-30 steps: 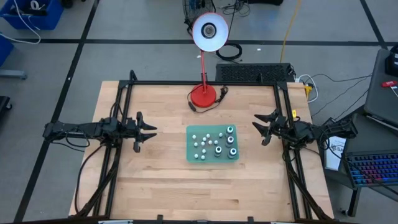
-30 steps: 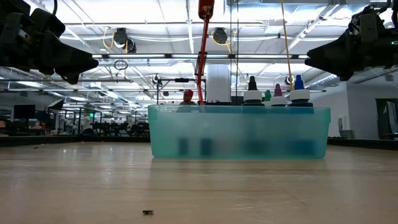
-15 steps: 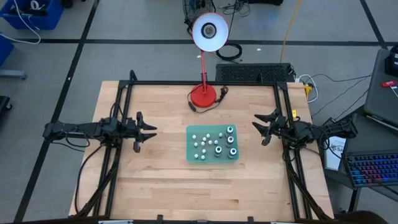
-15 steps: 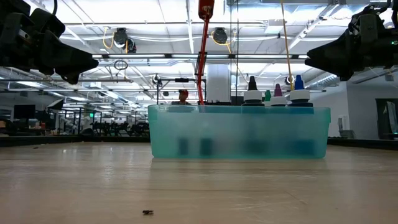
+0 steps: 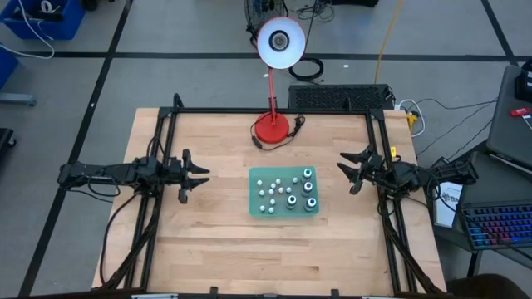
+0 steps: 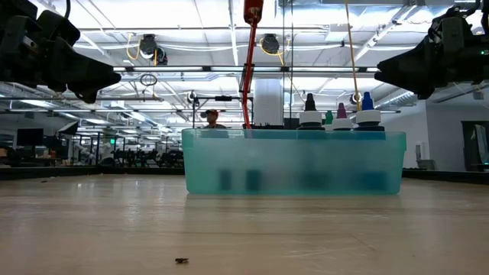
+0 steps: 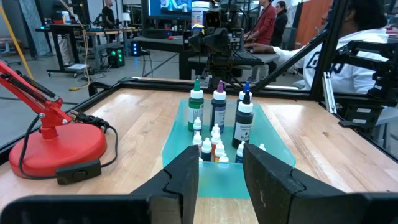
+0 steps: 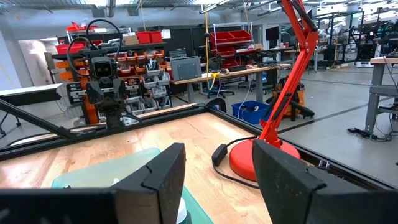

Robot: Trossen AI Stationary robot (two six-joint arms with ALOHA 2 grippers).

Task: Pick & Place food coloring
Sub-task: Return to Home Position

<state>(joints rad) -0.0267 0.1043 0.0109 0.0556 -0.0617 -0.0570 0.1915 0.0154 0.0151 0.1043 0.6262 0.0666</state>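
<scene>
Left hand (image 5: 196, 176) is hovering open and empty at centre-left, right hand (image 5: 351, 171) likewise centre-right; small food coloring bottles (image 5: 309, 202) are standing inside the translucent green plastic bin (image 5: 254, 209) mid-frame on the pale wooden surface (image 5: 224, 245); a person in white (image 7: 367, 43) is sitting beyond.

Red lamp (image 5: 272, 126) on wooden table (image 5: 208, 241), far edge.

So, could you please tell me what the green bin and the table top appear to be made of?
The green bin looks like translucent plastic, frosted: the food coloring bottles inside show blurred through its wall. The table top looks like pale matt wood, with parallel plank seams and grain.
</scene>
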